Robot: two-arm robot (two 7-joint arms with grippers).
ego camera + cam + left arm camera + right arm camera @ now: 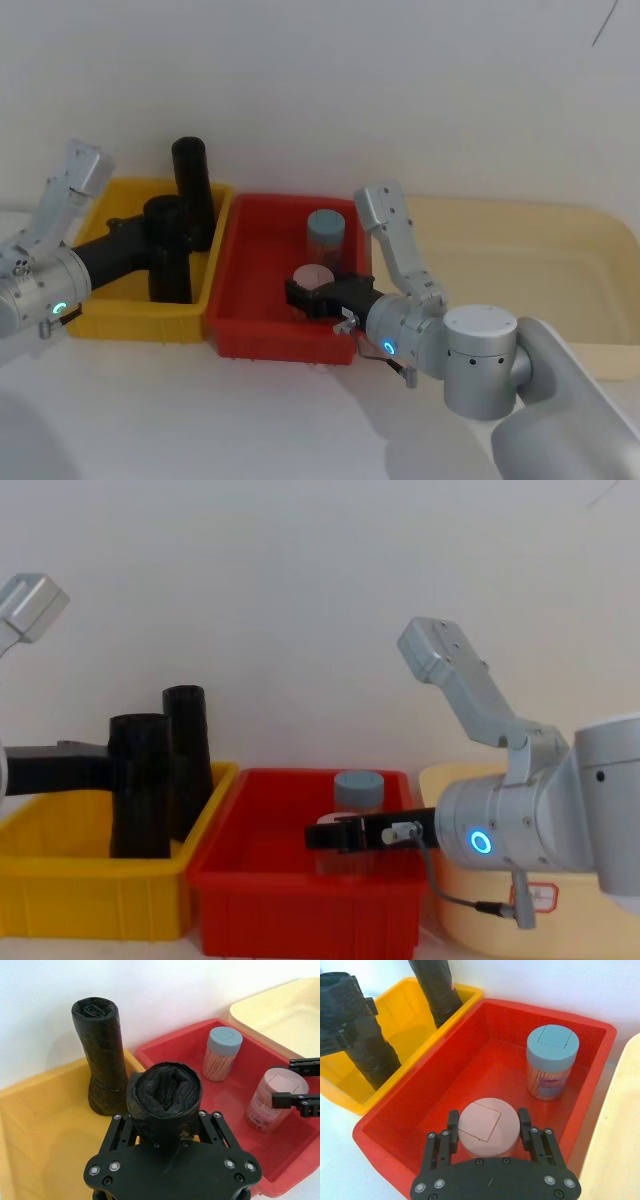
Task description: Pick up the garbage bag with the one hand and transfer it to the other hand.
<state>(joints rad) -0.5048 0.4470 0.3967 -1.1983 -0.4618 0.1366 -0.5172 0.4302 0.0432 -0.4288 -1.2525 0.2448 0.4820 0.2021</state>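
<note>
The left wrist view looks down on the crumpled top of the garbage bag (pixel 165 1095), with the left gripper (pixel 166 1125) half open and closing on its sides. The head view places this roll inside the yellow bin (pixel 130 325), at nine o'clock from the red bin (pixel 270 338). The second black roll (pixel 190 190) stands just behind it at one o'clock, leaning on the bin's back corner. In the chest view the yellow wall hides the front roll's foot, so I cannot tell whether it rests on the floor or hangs clear. The right wrist view shows this roll tilted. That view also shows the right gripper (pixel 487 1116) with its jaws spread wide astride the pink-lidded jar (pixel 484 1132) in the red bin. Whether they press on the jar is hard to make out. From the chest this jar is mostly masked by the gripper and the red wall. The blue-lidded jar (pixel 325 235) stands at twelve o'clock from the pink one. A cream tray (pixel 520 260) lies at three o'clock from the red bin, partly covered by the right arm.
</note>
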